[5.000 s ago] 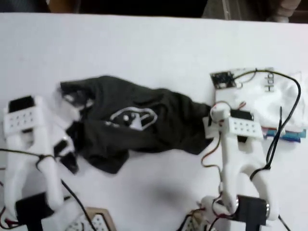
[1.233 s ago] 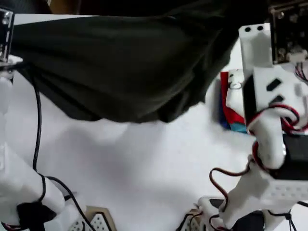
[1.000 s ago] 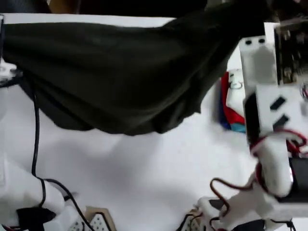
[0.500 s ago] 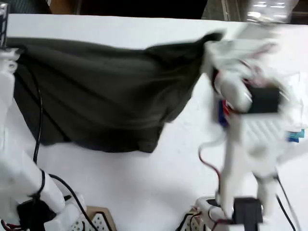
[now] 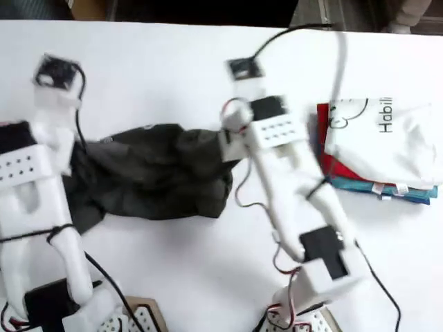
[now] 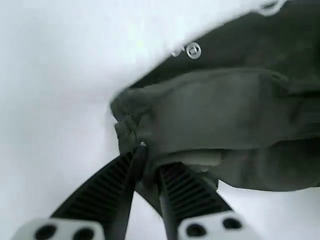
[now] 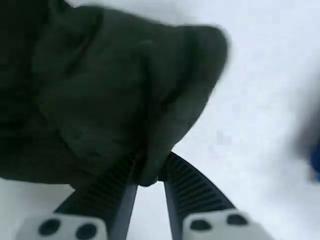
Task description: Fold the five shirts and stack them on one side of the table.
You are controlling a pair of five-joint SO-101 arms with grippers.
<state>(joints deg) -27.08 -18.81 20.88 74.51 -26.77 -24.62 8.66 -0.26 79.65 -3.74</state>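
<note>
A black shirt (image 5: pixel 149 181) lies crumpled on the white table (image 5: pixel 173 69), between the two arms in the high view. My left gripper (image 6: pixel 148 161) is shut on a bunched edge of the black shirt (image 6: pixel 225 110) at its left end. At the other end, my right gripper (image 7: pixel 150 172) is shut on a fold of the black shirt (image 7: pixel 100 85). In the high view the right arm (image 5: pixel 266 135) stands at the shirt's right edge and the left arm (image 5: pixel 34 166) at its left edge. A stack of folded shirts (image 5: pixel 377 149), white on top, sits on the right side of the table.
Under the white shirt, red (image 5: pixel 322 138) and blue (image 5: pixel 387 190) layers of the stack show at its edges. Cables run from both arms toward the front edge. A board (image 5: pixel 142 315) lies at the front, near the left arm's base.
The black shirt hung spread high between both grippers a second ago. Both arms have come down and drawn closer together, and the shirt now rests crumpled on the table, still held at both ends.
</note>
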